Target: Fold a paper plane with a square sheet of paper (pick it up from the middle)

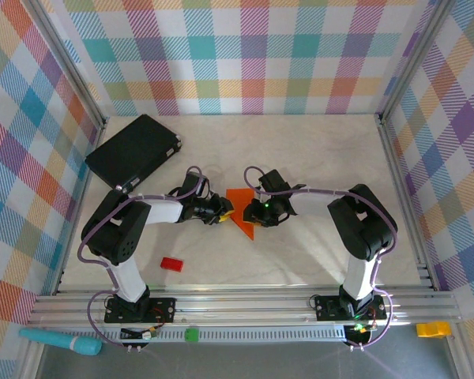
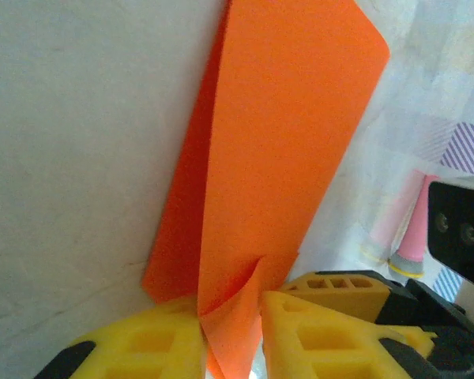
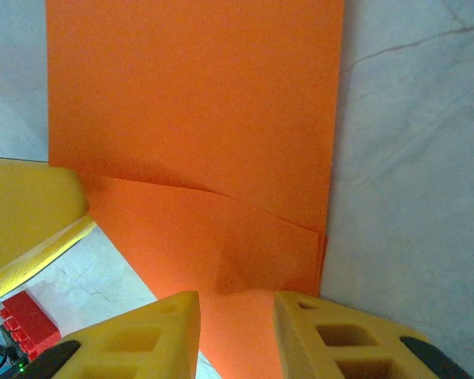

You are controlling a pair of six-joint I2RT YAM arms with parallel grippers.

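Three plaid walls (image 1: pixel 253 63) ring a marbled table (image 1: pixel 316 158) and orange paper (image 1: pixel 241 209).

Lower end of sheet (image 2: pixel 276 142) off-frame in wrist views

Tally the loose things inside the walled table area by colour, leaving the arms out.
Orange: 1, the folded sheet of paper
Black: 1, the flat case
Red: 1, the small block
Total: 3
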